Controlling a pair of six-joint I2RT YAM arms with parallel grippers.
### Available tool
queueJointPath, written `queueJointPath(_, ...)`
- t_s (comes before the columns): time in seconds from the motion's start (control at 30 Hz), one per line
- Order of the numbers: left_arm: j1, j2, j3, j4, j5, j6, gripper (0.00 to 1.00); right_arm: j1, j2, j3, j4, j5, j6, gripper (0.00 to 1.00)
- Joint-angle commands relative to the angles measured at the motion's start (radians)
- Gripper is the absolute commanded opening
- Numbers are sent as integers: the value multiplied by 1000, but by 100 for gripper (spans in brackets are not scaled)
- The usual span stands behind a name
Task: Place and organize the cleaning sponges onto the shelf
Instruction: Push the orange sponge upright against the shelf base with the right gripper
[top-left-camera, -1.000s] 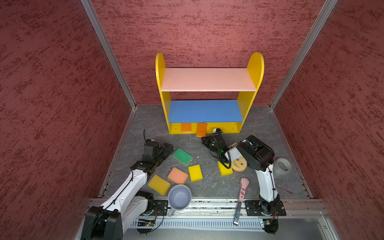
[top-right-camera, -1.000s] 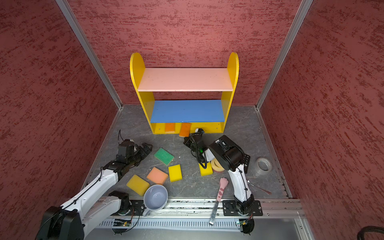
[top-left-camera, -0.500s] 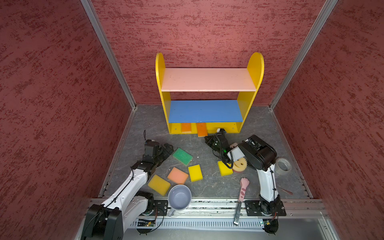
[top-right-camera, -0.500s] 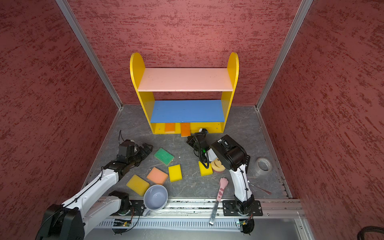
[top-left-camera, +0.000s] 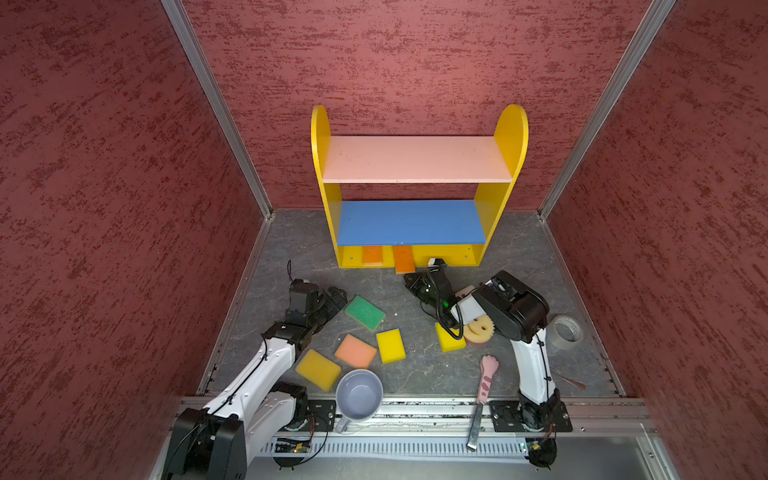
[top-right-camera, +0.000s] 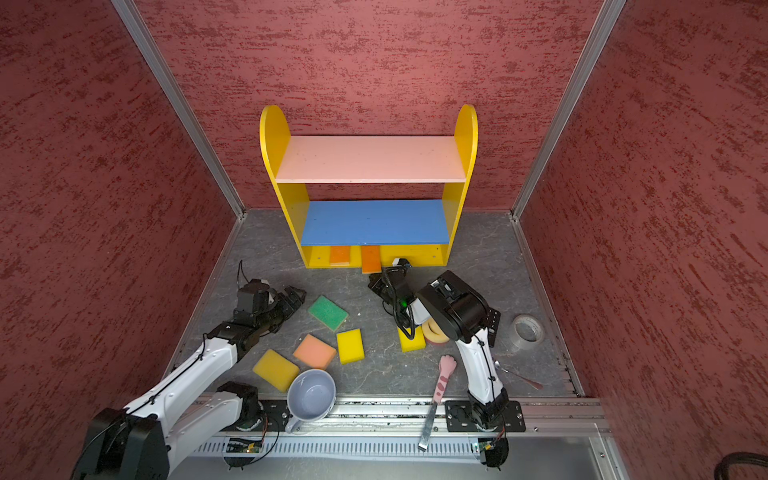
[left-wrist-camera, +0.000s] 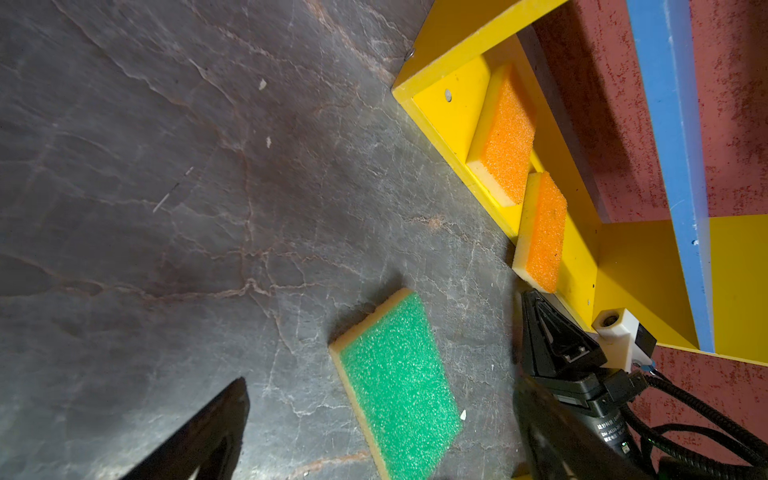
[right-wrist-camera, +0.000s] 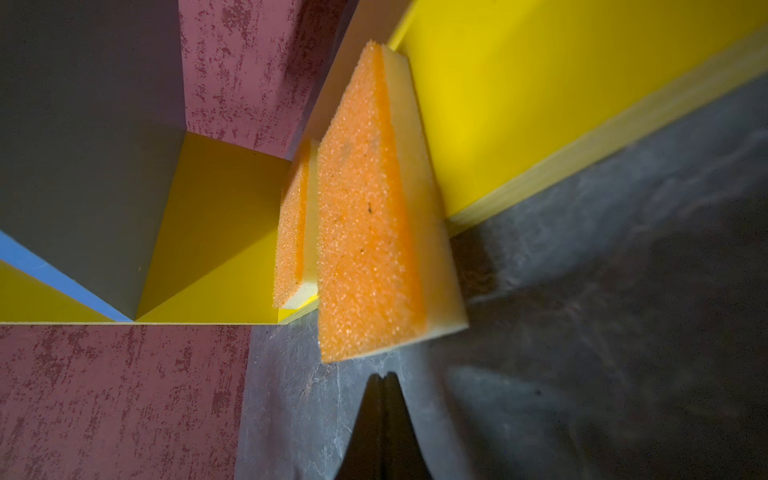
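Grey marbled floor (top-left-camera: 511, 249), red walls (top-left-camera: 415, 62): right gripper (right-wrist-camera: 384, 380), jaws pressed shut, tips just short of orange sponge (right-wrist-camera: 365, 232) overhanging the front edge of the shelf's bottom board (right-wrist-camera: 519, 104). Advise a square, level push on its end. Also left gripper (top-left-camera: 337, 303), jaws wide, beside green sponge (top-left-camera: 365, 312).

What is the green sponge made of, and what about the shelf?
The green sponge looks like soft yellow foam with a rough, speckly green scrubbing layer on top; its edge shows both layers. The shelf looks like smooth painted wood or board, matte, with screw holes; which one, I cannot tell.
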Motion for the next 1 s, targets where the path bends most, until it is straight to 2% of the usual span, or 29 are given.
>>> queueJointPath(0.0, 6, 1, -16, 21, 6, -7, 98, 4, 60, 39, -45, 22, 44, 0)
queueJointPath(0.4, 7, 6, -16, 18, 7, 0, 98, -16, 100, 75, -32, 79, 57, 0)
queueJointPath(0.97, 7, 21, -10, 23, 9, -1, 98, -53, 119, 123, -62, 87, 52, 0)
